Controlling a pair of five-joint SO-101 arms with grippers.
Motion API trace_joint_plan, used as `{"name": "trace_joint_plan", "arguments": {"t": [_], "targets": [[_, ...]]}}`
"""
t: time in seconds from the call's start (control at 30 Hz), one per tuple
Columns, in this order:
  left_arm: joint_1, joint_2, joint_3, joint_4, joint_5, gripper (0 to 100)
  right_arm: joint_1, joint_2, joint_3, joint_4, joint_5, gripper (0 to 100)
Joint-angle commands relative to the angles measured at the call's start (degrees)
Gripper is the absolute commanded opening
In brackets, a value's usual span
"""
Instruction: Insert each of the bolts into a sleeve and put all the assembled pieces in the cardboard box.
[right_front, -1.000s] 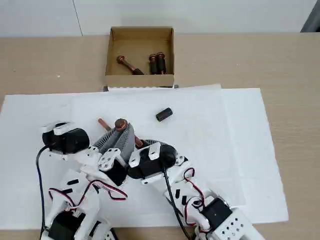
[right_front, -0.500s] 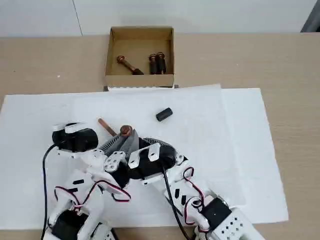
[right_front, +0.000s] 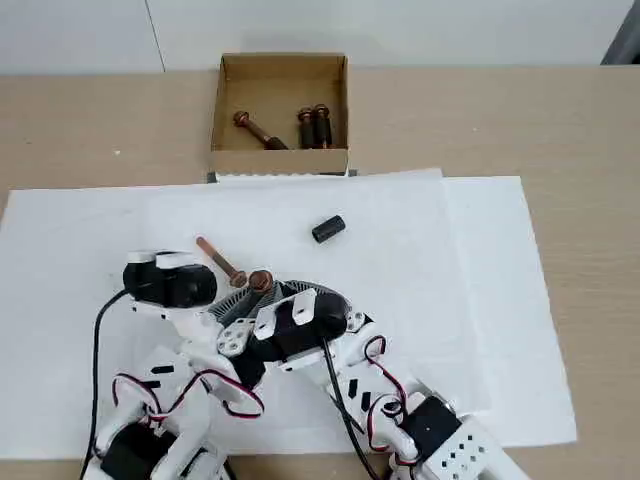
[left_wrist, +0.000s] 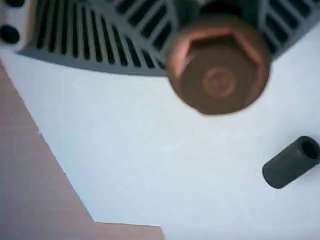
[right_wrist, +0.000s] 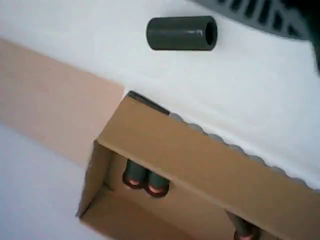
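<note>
Bolt (right_front: 220, 258), slim coppery shaft, lying slantwise on white paper (right_front: 450, 260). Just right, second bolt (left_wrist: 217, 65), hexagonal flanged copper head, pinched between ribbed grey fingers (left_wrist: 100, 40) of left gripper (right_front: 250, 295). Right gripper (right_front: 280, 290) alongside, state impossible to tell. Further right, matte black cylindrical sleeve (right_front: 328, 229) lying loose on the paper.
</note>
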Motion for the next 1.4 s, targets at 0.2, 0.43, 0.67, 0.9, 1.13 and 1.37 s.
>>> {"name": "trace_joint_plan", "arguments": {"t": [0.2, 0.43, 0.67, 0.9, 1.13, 1.37], "targets": [[2.6, 0.4, 1.4, 1.6, -3.4, 15, 0.6, -1.1, -3.0, -2.2, 0.5, 0.2], [2.5, 0.4, 1.5, 1.6, -3.4, 25, 0.6, -1.1, -2.8, -2.2, 0.5, 0.2], [2.5, 0.4, 0.7, 1.6, -3.4, 26, 0.6, -1.1, -2.7, -1.9, 0.5, 0.2], [2.5, 0.6, -5.1, 1.8, -4.5, 26, 2.2, -1.1, -2.5, -1.7, 0.4, 0.2], [-1.1, 0.7, -7.2, 1.6, -7.4, 26, 3.0, -1.1, -2.5, -1.7, 0.4, 0.2], [-3.1, 0.7, -8.6, 1.6, -9.5, 26, 3.0, -0.7, -2.5, -1.6, 0.4, 0.2]]}}
